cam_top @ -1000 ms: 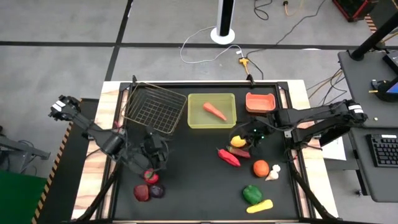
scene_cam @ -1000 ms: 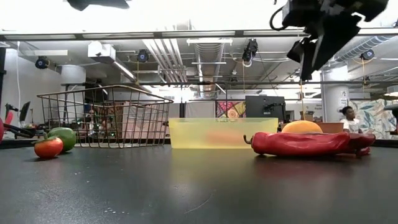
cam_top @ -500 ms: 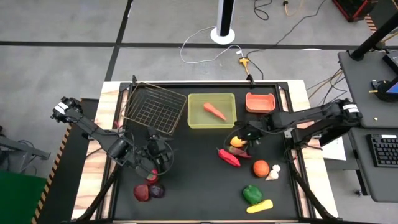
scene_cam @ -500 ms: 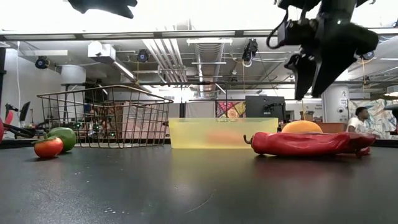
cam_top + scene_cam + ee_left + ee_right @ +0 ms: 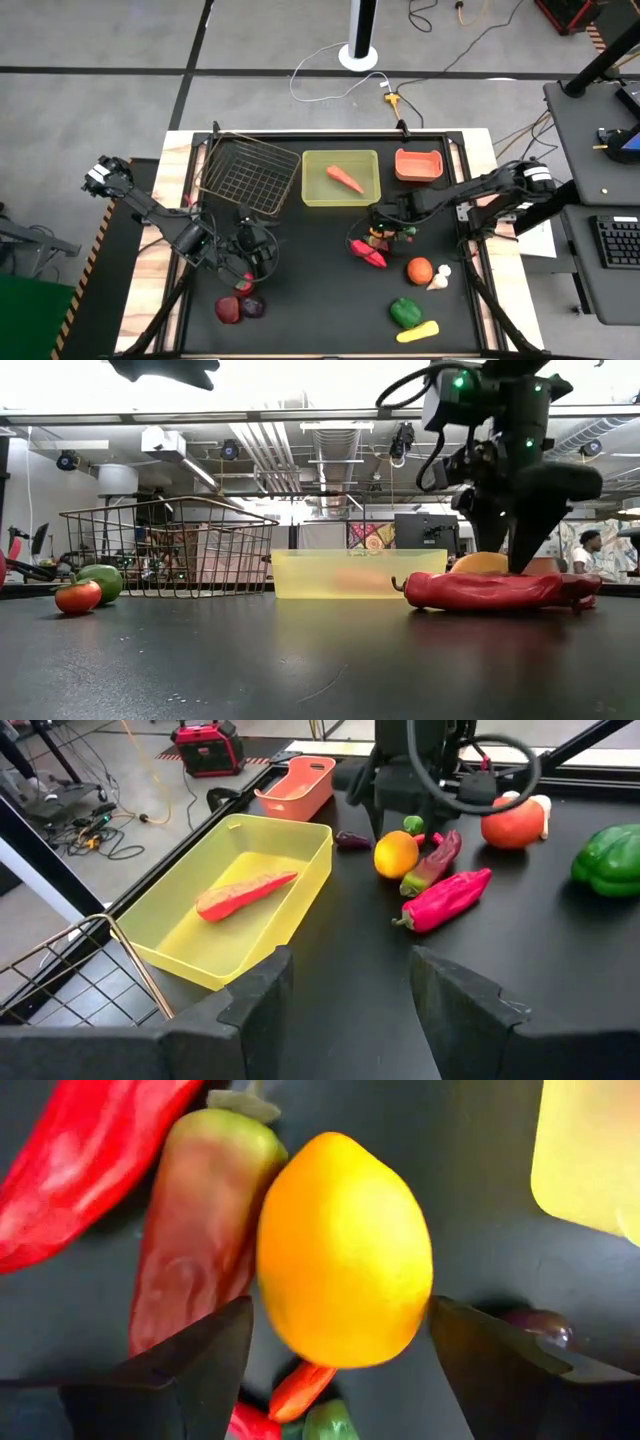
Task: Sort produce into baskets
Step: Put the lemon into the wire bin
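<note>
We find no readable text, label, brand, number or sign in any view. Nothing printed shows on the dark wire-mesh square basket [image 5: 248, 175], the translucent yellow-green square plastic tray [image 5: 312, 190], the small salmon-red plastic bin [image 5: 418, 165] or the black tabletop [image 5: 310, 290]. The colourful panel [image 5: 370, 536] in the room behind, seen in the low view, is too small for us to make out any lettering.
</note>
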Available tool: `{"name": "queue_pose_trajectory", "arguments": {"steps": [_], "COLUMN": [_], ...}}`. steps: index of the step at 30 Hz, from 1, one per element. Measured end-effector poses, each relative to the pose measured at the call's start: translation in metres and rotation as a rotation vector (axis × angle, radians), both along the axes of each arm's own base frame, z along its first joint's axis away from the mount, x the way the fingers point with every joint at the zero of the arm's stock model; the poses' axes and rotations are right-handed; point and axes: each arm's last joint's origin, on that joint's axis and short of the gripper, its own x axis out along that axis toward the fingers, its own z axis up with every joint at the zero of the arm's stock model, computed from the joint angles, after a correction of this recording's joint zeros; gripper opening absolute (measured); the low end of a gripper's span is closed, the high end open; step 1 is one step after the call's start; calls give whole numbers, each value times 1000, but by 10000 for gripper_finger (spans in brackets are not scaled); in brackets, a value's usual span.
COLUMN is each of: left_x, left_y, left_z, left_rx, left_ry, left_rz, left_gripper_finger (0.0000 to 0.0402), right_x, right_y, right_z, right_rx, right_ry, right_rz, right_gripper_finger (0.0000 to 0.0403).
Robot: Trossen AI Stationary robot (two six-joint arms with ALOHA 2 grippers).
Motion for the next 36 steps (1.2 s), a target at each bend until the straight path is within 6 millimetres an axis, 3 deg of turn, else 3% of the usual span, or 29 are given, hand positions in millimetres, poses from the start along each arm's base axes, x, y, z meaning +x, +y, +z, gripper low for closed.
{"name": "queue_pose_trajectory", "arguments": {"steps": [12, 21, 28, 36], "left_x": [0, 7, 10, 28], "left_y": [0, -5, -7, -16], "left_z": [-1, -11, -13, -10], "left_rx": [0, 21, 20, 76], "left_ry": [1, 33, 28, -60], "left_rz": [-1, -1, -3, -43], "left_gripper_finger": [183, 183, 183, 183], "right_x": [6, -5, -9, 15], "right_y": [-2, -2, -1, 4], "right_z": [-8, 22, 65, 98], "right_rx": [-4, 7, 68, 88], "right_ry": [6, -118, -439, -881], "right_rz": [10, -8, -20, 158], "right_gripper_finger": [264, 237, 240, 240]}}
